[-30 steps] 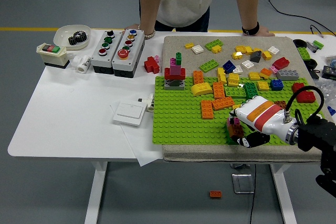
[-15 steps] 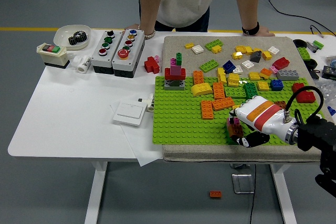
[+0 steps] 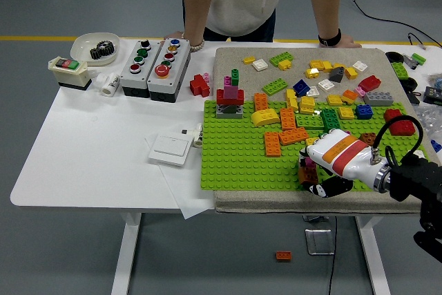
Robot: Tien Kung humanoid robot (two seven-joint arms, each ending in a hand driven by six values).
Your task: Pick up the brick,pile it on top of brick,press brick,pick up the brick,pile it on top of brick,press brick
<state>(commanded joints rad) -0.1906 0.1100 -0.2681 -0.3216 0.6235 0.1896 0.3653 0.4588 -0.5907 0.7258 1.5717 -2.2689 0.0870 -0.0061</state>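
Bright, even, sharp; soft shadows.

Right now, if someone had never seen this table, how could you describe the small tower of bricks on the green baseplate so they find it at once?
Start at the large lime-green studded baseplate on the beige mat. Go to its far left corner, where a small stacked brick tower stands upright. It has a grey brick at the bottom, a red one above, then pink and dark green pieces, while the nearby orange and yellow bricks lie flat and low.

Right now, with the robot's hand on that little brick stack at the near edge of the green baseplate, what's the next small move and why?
Probably press straight down: the right hand sits curled over the small pink and dark red brick stack on the green studded baseplate, so seating the top brick seems to come next. Whether it is already seated is hidden.
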